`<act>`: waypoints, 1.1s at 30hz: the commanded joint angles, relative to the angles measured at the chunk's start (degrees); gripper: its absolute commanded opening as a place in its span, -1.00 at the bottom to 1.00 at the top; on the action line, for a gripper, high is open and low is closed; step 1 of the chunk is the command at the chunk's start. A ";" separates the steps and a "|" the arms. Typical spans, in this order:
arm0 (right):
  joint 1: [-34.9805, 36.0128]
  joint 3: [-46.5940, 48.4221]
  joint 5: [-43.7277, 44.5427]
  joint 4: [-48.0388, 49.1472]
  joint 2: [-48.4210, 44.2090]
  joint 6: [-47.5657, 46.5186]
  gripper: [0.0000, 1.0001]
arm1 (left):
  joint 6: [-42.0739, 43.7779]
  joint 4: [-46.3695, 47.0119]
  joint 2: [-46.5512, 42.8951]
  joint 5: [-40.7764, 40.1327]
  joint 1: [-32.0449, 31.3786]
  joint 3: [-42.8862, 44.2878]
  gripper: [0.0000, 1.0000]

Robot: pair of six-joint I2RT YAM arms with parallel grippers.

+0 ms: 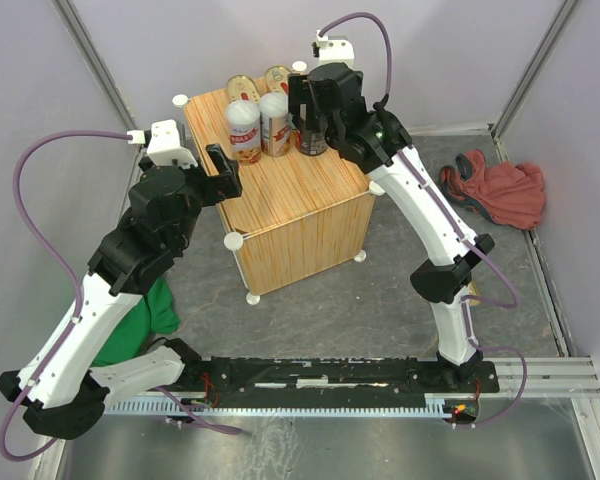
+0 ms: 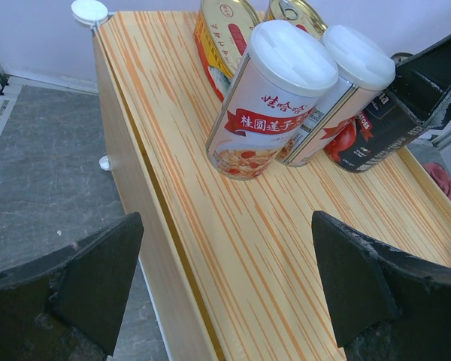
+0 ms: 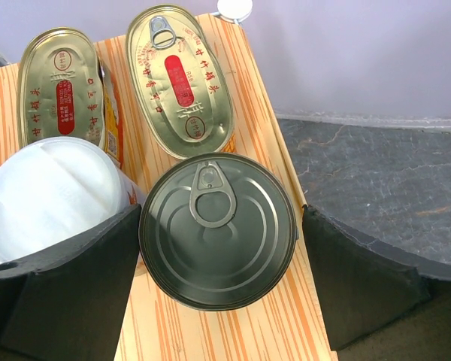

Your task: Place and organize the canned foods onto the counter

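Observation:
The wood-grain counter point(image 1: 290, 200) holds five cans at its back. Two oval gold cans with red labels point(image 1: 242, 88) point(image 1: 278, 78) lie behind two tall white-lidded cans point(image 1: 243, 130) point(image 1: 275, 122). The dark round can point(image 1: 312, 142) stands to their right. My right gripper point(image 1: 313, 120) is open and straddles the dark can point(image 3: 218, 229) from above, with a small gap at the right finger point(image 3: 361, 286). My left gripper point(image 1: 223, 168) is open and empty above the counter's left front edge point(image 2: 227, 226), short of the nearest tall can point(image 2: 267, 105). The oval gold cans are in view.
A red cloth point(image 1: 500, 190) lies on the floor at the right, and a green cloth point(image 1: 145, 315) under my left arm. White knobs point(image 1: 180, 100) mark the counter's corners. Grey walls close in the back and sides.

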 commanded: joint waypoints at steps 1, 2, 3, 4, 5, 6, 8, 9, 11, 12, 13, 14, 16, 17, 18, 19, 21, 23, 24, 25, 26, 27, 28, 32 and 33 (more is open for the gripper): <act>-0.28 -0.20 0.35 4.82 -5.41 -0.40 0.86 | 0.62 3.13 -0.18 0.69 0.45 -0.03 0.98; -0.28 -0.31 0.37 4.75 -5.83 -0.53 0.86 | 0.58 3.28 -0.11 0.69 0.40 0.00 0.98; -0.29 -0.31 0.37 4.68 -6.33 -0.66 0.86 | 0.59 3.39 -0.02 0.69 0.43 0.10 0.98; -0.26 -0.31 0.34 4.68 -6.85 -0.71 0.86 | 0.62 3.39 0.07 0.69 0.39 0.26 0.98; -0.18 -1.17 0.32 4.63 -7.46 -0.78 0.87 | 0.63 3.39 0.21 0.69 0.38 0.38 0.98; -0.08 -2.21 0.37 4.71 -8.18 -0.93 0.86 | 0.70 3.45 0.30 0.69 0.39 0.51 0.98; 0.30 -3.55 0.64 4.73 -9.70 -1.26 0.86 | 0.80 3.45 0.52 0.69 0.41 0.78 0.98; 0.67 -4.33 0.93 4.79 -10.47 -1.51 0.86 | 0.81 3.50 0.65 0.69 0.39 1.02 0.98; 1.20 -5.96 1.59 4.80 -12.47 -1.95 0.86 | 0.86 3.57 0.80 0.69 0.38 1.25 0.98; 1.43 -7.03 1.78 4.88 -13.38 -2.03 0.86 | 0.94 3.64 0.87 0.69 0.38 1.41 0.99; 1.50 -8.01 1.77 4.98 -14.36 -2.04 0.86 | 0.98 3.69 0.88 0.69 0.38 1.39 0.99; 1.51 -8.95 1.87 4.76 -15.53 -1.99 0.86 | 1.06 3.70 0.96 0.69 0.38 1.51 0.99; 1.59 -10.49 1.95 4.07 -17.16 -1.75 0.86 | 0.92 3.63 0.90 0.69 0.38 1.55 0.99; 1.74 -11.75 2.19 3.95 -18.28 -1.65 0.86 | 0.78 3.74 0.84 1.70 0.38 1.47 0.99; 1.89 -13.19 2.48 4.07 -19.53 -1.54 0.86 | 0.66 3.86 0.80 2.12 0.35 1.37 0.99; 2.02 -15.02 2.84 4.29 -20.89 -1.33 0.86 | 0.52 3.86 0.72 2.25 0.38 1.31 0.99; 2.12 -19.71 3.65 4.70 -24.16 -0.62 0.85 | 0.26 3.87 0.50 2.36 0.31 1.22 0.99; 2.08 -23.84 4.73 4.32 -27.43 0.32 0.85 | 0.06 3.84 0.13 2.45 0.35 1.08 0.99; 2.12 -26.12 5.62 3.91 -29.28 0.93 0.84 | 0.02 3.72 -0.02 2.49 0.42 1.11 0.99; 2.13 -28.63 6.82 3.64 -31.10 1.62 0.83 | 0.02 3.63 -0.18 2.57 0.37 1.15 0.99; 2.13 -31.35 7.63 3.37 -33.26 2.28 0.83 | -0.06 3.48 -0.37 2.54 0.35 1.22 0.99; 2.13 -34.26 8.44 3.10 -35.45 2.92 0.83 | -0.07 3.26 -0.57 2.53 0.38 1.25 0.99; 2.13 -37.11 9.42 2.71 -37.61 3.54 0.82 | -0.15 3.17 -0.79 2.53 0.43 1.32 0.99; 2.13 -47.85 13.07 -0.62 -45.97 7.13 0.82 | -0.44 2.55 -1.38 2.74 0.41 1.46 0.99; 2.13 -50.51 13.63 -1.60 -47.91 8.24 0.82 | -0.63 2.36 -1.48 2.99 0.34 1.42 0.99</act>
